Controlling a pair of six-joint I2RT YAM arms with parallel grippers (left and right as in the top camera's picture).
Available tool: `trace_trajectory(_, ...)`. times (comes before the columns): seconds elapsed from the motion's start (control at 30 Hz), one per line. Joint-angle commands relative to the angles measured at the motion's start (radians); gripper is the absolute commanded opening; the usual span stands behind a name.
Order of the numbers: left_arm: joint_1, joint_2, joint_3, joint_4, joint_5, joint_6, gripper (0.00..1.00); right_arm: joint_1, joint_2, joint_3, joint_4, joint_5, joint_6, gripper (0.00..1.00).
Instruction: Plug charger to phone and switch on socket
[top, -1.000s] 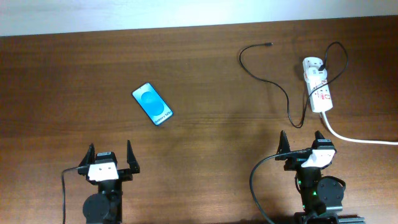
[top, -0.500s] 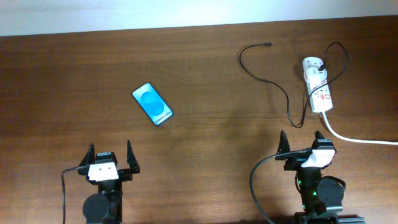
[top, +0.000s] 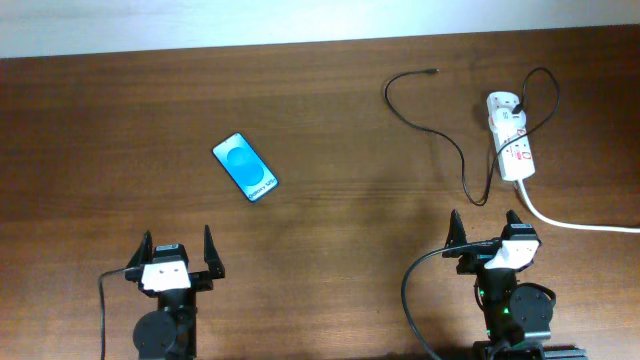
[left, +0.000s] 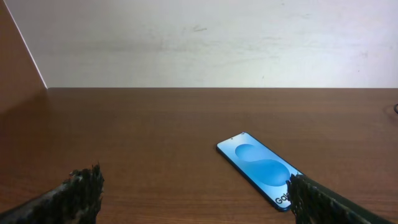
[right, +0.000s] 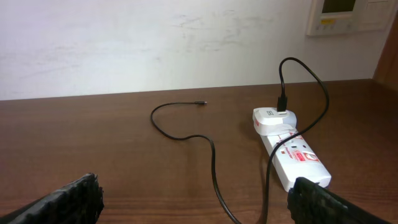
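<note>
Nothing has moved in the last second — the task has not begun. The left gripper and right gripper stay spread wide and empty, nearer the robot than the phone. The charger and the socket lie well right of the phone — 1 cable tip unplugged.

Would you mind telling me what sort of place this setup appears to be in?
Probably an office or lab room: a wooden table against a bare white wall, a wall-mounted control panel, and a socket.
</note>
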Motion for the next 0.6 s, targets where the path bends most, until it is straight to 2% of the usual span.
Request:
trace_trajectory(0.0,0.003,-0.008,-0.005,0.002,-0.012,-0.011,0.99,-0.006,-0.009,-0.005,-0.006,-0.002,-0.008,0.98)
trace_trajectory(0.3,0.003,-0.008,-0.005,0.011,0.001,-0.011,0.99,-0.006,-0.009,-0.005,-0.006,-0.002,-0.008,0.98)
trace_trajectory(0.37,0.003,-0.008,-0.005,0.011,0.062,-0.011,0.99,-0.006,-0.010,-0.005,-0.006,-0.002,-0.008,0.98)
trace_trajectory(0.5,0.003,-0.004,0.024,0.011,0.069,-0.013,0.99,-0.006,-0.010,-0.005,-0.006,-0.002,-0.008,0.98)
trace_trajectory(0.57,0.003,0.017,0.048,0.011,0.068,-0.058,0.99,-0.006,-0.009,-0.005,-0.006,-0.002,-0.008,0.98)
